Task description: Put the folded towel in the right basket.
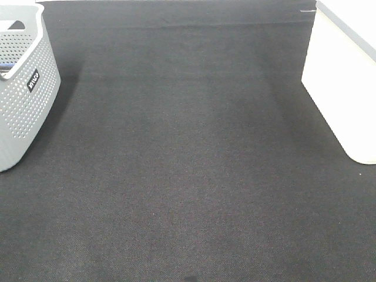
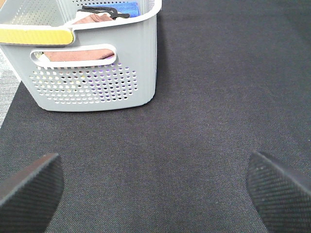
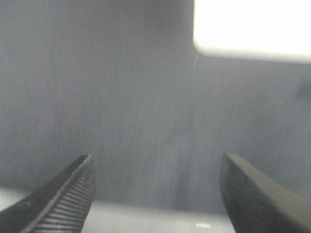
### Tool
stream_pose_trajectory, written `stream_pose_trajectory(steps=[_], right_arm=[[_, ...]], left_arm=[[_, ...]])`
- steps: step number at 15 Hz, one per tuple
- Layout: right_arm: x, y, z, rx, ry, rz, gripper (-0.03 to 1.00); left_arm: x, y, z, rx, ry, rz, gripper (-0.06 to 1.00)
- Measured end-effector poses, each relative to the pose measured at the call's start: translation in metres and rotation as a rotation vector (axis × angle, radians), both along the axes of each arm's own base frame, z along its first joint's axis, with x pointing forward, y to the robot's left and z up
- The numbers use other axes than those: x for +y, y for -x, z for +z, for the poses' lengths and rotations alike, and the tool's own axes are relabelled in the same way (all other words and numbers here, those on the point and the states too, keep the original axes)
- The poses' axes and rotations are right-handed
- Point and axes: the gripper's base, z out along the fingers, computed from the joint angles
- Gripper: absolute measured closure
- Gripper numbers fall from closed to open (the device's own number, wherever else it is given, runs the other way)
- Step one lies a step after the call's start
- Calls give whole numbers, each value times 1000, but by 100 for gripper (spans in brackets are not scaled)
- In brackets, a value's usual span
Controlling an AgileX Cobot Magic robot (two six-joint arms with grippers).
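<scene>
A grey perforated basket stands at the far left of the black mat. In the left wrist view this basket holds a folded reddish-brown towel, seen through the handle hole and over the rim. My left gripper is open and empty, high over the mat, a short way in front of the grey basket. The white right basket stands at the far right. My right gripper is open and empty, with a corner of the white basket ahead of it. Neither gripper shows in the exterior view.
The black mat covers the table between the two baskets. The grey basket also holds a blue item and a black item. A yellow strip lies along its rim.
</scene>
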Motion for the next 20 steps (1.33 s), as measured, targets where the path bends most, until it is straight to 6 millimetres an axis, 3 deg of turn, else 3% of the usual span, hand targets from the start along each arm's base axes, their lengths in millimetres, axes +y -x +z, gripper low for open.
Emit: stream_pose_trajectory(steps=[2, 4, 20], right_arm=[[-1, 18, 2, -117, -10, 0, 28], [-2, 21, 2, -138, -11, 0, 28], [-1, 32, 1, -207, -22, -72, 28]], left_arm=[[0, 0, 0, 0, 0, 0, -3], [0, 0, 0, 0, 0, 0, -3], [0, 0, 0, 0, 0, 0, -3]])
